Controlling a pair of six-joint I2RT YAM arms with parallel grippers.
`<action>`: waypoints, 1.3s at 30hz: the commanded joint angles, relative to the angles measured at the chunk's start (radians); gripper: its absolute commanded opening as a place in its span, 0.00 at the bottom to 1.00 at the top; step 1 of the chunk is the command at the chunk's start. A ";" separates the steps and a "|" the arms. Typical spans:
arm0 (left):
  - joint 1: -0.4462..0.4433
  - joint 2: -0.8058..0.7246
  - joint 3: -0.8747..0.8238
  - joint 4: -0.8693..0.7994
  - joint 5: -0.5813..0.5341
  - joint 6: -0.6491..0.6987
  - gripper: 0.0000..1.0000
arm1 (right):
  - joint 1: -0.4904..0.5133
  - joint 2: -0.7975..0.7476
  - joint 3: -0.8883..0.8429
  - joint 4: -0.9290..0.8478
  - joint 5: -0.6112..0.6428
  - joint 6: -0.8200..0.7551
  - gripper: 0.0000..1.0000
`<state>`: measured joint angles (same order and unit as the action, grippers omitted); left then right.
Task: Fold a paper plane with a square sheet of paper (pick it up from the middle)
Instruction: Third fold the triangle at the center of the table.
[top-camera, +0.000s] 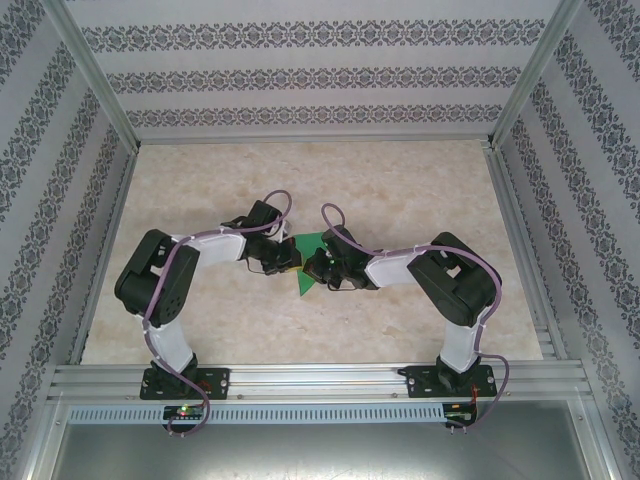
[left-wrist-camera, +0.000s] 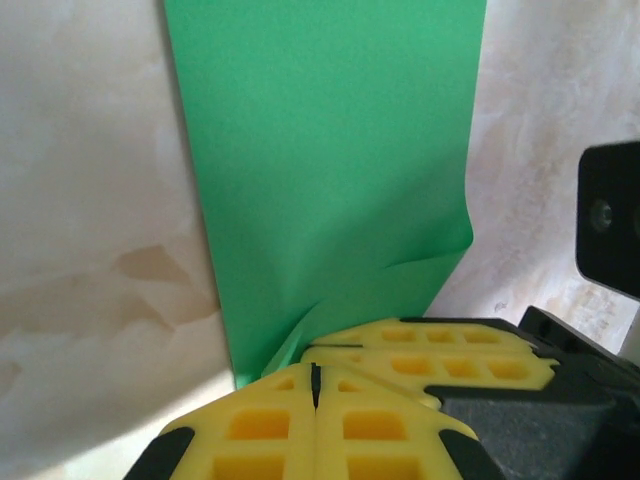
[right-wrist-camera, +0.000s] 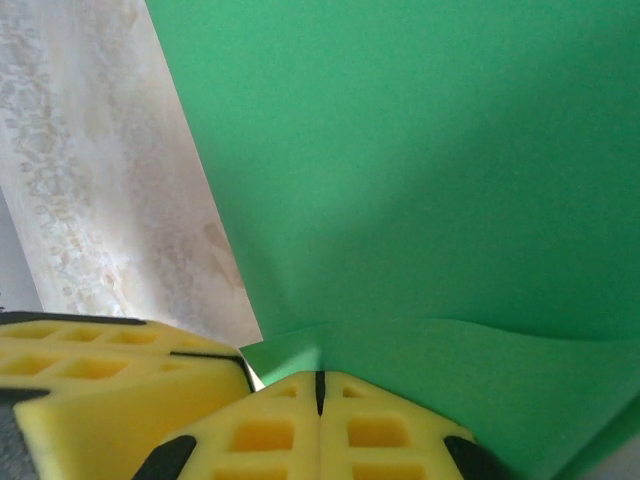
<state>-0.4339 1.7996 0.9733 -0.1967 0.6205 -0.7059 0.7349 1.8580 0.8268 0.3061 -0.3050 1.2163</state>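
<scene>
The square sheet of paper (top-camera: 306, 284), bright green, lies on the pale table between the two arms. My left gripper (top-camera: 289, 262) and right gripper (top-camera: 313, 268) meet tip to tip over its middle. In the left wrist view the left gripper (left-wrist-camera: 315, 372) is shut, and the paper (left-wrist-camera: 320, 170) puckers up into a small ridge at its tips, with the right gripper's yellow fingers (left-wrist-camera: 430, 345) pressed alongside. In the right wrist view the right gripper (right-wrist-camera: 320, 378) is shut on a raised fold of the paper (right-wrist-camera: 420, 180), beside the left gripper's fingers (right-wrist-camera: 100, 370).
The marbled table (top-camera: 400, 190) is boxed in by patterned walls (top-camera: 300, 75) at the back and both sides. Aluminium frame posts stand at the corners, and a metal rail (top-camera: 320, 378) carrying both arm bases runs along the near edge.
</scene>
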 joint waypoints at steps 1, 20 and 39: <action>-0.017 0.025 0.029 -0.030 -0.027 0.033 0.00 | -0.008 0.021 -0.033 -0.087 0.011 -0.012 0.00; -0.023 0.086 0.043 -0.197 -0.155 0.133 0.00 | -0.075 -0.092 -0.054 0.013 -0.134 -0.156 0.00; -0.027 0.108 0.055 -0.247 -0.207 0.165 0.00 | -0.020 -0.046 0.077 -0.216 -0.058 -0.293 0.00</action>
<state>-0.4526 1.8507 1.0443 -0.3199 0.5217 -0.5747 0.7029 1.7897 0.8715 0.1280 -0.3901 0.9421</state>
